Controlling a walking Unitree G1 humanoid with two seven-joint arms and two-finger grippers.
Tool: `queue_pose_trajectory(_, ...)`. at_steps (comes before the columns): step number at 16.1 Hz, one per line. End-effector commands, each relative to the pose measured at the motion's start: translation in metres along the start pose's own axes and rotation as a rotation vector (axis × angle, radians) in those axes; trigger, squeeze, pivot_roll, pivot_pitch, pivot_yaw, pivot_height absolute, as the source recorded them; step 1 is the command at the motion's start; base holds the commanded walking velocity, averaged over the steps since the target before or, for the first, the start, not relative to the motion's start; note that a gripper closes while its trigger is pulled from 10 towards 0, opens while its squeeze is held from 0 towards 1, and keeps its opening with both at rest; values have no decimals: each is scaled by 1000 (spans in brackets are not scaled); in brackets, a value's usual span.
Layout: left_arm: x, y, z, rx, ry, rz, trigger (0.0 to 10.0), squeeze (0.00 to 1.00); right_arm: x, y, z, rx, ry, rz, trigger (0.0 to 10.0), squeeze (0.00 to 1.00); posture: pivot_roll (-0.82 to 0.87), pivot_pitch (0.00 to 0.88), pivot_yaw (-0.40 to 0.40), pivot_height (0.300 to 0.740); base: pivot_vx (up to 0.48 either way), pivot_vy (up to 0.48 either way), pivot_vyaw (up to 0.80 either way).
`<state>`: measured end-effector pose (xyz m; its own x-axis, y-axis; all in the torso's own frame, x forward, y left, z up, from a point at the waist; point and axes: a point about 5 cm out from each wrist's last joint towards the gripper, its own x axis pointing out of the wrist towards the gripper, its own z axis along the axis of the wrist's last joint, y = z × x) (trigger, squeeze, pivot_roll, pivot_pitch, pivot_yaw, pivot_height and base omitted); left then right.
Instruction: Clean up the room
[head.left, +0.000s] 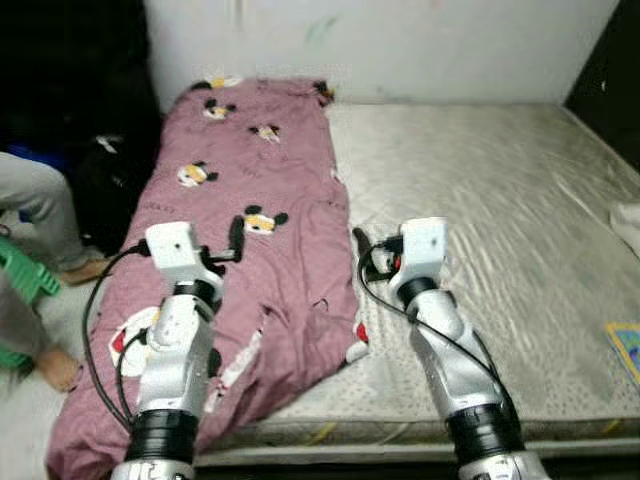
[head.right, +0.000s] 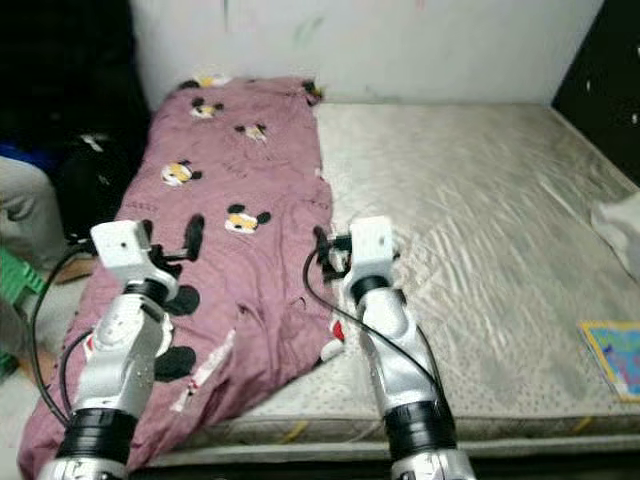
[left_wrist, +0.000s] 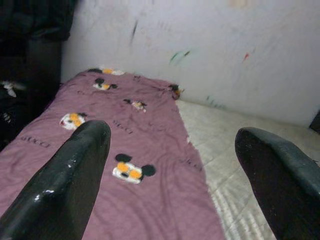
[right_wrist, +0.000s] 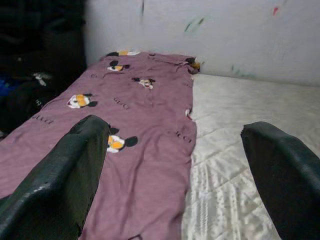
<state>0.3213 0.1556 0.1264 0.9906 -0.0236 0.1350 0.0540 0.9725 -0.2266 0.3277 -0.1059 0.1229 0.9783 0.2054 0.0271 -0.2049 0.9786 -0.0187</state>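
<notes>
Head views: left tool raised over the mauve cartoon-mouse blanket, which runs ahead of it along the left side of the mattress up to the white wall, its near end hanging off the mattress corner below the left arm. Right tool just past the blanket's right edge, above bare quilted mattress. A seated person's leg and a green stool well off to the left tool's left. A colourful book far to the right tool's right, near the mattress edge.

Left wrist view: fingers spread wide, gripping nothing; blanket below and ahead between them.

Right wrist view: fingers also spread wide and empty; blanket edge running between them, mattress beyond.
</notes>
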Motion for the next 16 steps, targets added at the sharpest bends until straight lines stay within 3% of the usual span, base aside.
queue_pose_trajectory(1, 0, -3, 0, 15, -1, -8, 10000, 0, -4, -6, -4, -1, 21, -22, 10000, 0, -95, 5, -35, 740, 0, 480, 0)
queue_pose_trajectory(8, -13, 2, -8, 19, 36, 43, 10000, 0, -16, -9, -18, -28, 78, -11, 10000, 0, -98, 67, -41, 740, 0, 480, 0)
queue_pose_trajectory(13, -11, 4, -5, 68, 18, 21, 10000, 0, -21, -11, -24, -20, 108, -31, 10000, 0, -102, 87, -22, 740, 0, 480, 0)
queue_pose_trajectory(16, -13, 2, -4, 65, 21, 24, 10000, 0, -24, -11, -28, -27, 124, -25, 10000, 0, -98, 97, -26, 740, 0, 0, 0)
